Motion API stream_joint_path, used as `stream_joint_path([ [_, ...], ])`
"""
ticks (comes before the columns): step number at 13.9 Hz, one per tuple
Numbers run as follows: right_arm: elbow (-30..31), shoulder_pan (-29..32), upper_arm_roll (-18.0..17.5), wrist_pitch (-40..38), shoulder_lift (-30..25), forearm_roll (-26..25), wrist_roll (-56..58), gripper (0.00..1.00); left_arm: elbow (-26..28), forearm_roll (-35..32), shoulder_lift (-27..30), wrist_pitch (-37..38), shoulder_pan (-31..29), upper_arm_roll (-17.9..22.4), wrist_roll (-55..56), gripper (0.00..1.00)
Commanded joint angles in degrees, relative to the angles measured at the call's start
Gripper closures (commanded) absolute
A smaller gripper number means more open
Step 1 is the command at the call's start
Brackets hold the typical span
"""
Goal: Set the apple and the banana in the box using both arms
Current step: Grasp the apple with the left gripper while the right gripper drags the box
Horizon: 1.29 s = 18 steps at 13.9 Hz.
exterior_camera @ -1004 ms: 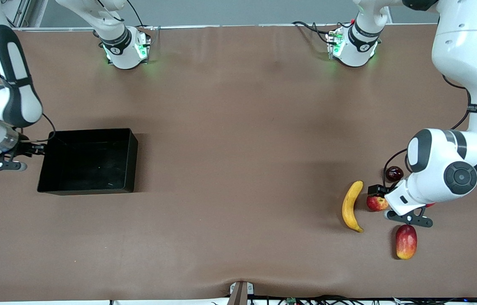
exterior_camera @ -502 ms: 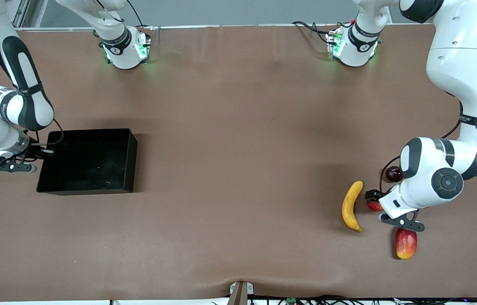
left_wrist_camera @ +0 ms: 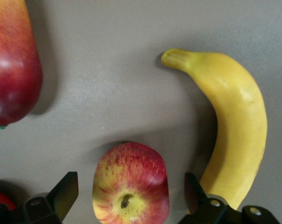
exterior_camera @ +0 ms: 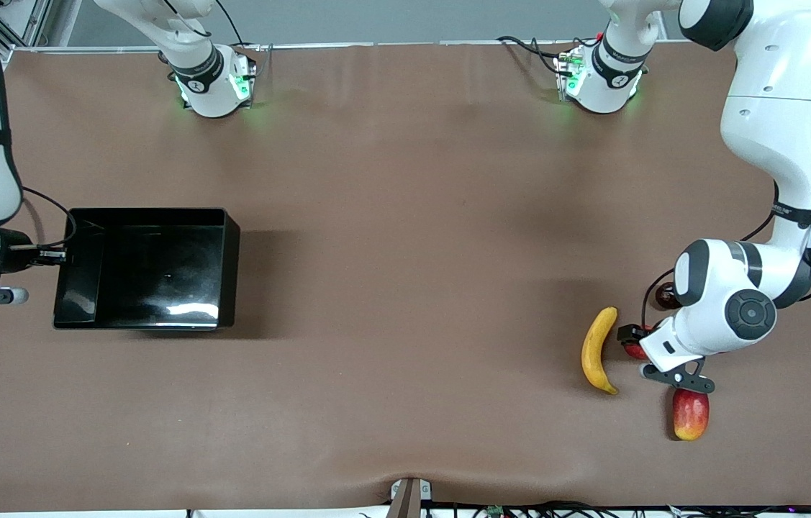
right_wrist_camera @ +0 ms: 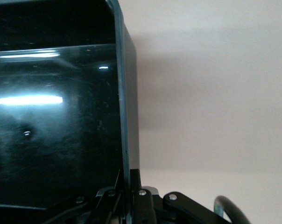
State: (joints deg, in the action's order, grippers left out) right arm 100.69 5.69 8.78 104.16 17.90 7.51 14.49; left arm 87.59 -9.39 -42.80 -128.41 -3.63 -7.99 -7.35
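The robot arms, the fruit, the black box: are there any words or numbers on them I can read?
None can be read.
Left arm: small dark print on the strap near its elbow, too small to read.
Both arm bases: a tiny mark on the dark band, too small to read.
Apple, banana, box: no writing or stickers.

yellow banana (left_wrist_camera: 234,126), red-yellow streaked apple (left_wrist_camera: 130,183), glossy black box (exterior_camera: 146,267)

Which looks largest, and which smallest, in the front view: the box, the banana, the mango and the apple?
1. The box, by far the largest.
2. The banana.
3. The mango, shorter than the banana but thicker.
4. The apple. It looks smallest, but the left gripper hides most of it, so this is unsure.
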Motion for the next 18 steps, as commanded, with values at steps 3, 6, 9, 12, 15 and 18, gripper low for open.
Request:
stream_joint_path([
  [3, -4.09, -0.85, -16.39, -1.07, 0.55, 0.75, -26.92, 1.0, 1.62, -1.42, 0.52, -1.05, -0.24, 0.26, 0.32, 0.52],
  [6, -4.09, -4.09, -22.3, 4.02, 1.6, 0.67, -31.89, 1.0, 1.62, -1.42, 0.96, -0.52, -0.5, 0.26, -0.21, 1.0],
  [9, -4.1, -12.0, -22.4, 10.34, 4.76, 0.58, -38.37, 1.0, 1.44, -1.42, 4.37, 3.24, -0.15, 0.17, 0.23, 1.0],
  [12, -4.62, -19.99, -22.4, 16.93, 10.12, 0.14, -45.23, 1.0, 1.44, -1.42, 9.21, 8.34, 0.02, -0.44, 1.89, 1.0],
  [15, -8.39, -25.88, -22.14, 19.24, 14.87, -0.04, -49.11, 1.0, 1.44, -1.42, 12.03, 12.21, 0.37, -2.37, 5.58, 1.0],
  [18, -10.68, -29.58, -21.7, 19.5, 17.95, -3.09, -55.08, 1.0, 1.35, -1.42, 12.74, 14.5, 0.37, -5.44, 11.11, 1.0],
])
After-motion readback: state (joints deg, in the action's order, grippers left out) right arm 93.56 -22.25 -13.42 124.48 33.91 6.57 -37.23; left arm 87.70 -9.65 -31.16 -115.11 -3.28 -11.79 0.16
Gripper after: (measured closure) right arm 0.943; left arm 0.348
